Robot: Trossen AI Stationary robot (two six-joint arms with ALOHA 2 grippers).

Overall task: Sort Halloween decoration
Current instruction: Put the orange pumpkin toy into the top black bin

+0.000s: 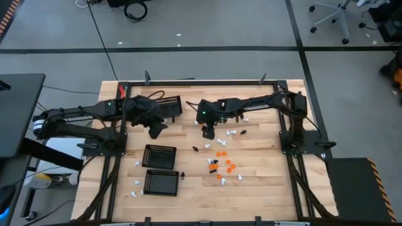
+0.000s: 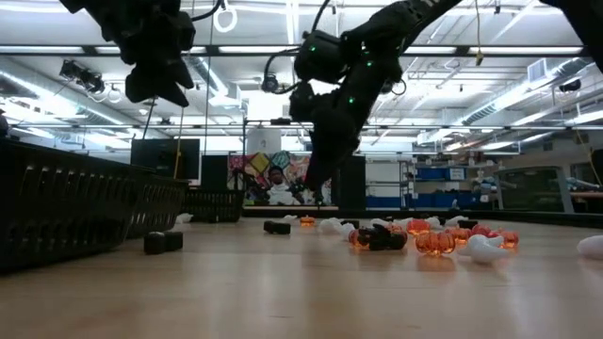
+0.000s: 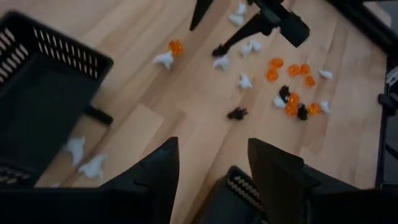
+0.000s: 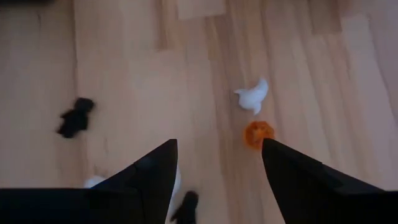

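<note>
Sorting barely begun, by the look of it. Most of the tiny plastic Halloween decoration pieces lie loose on the pale wooden tabletop, scattered below and beside the right tool; a few white ones lie around the 3 black rectangular mesh baskets near the left tool. Baskets look empty from above.

Right tool: fingers apart, holding nothing, hanging just above the tabletop with a white ghost-like piece and an orange rounded pumpkin piece ahead of it, a black piece off to the other side. Left tool: fingers apart and empty, raised beside the baskets.

Pieces fingertip-small, glossy, orange ones translucent; 3 colours mixed together.
</note>
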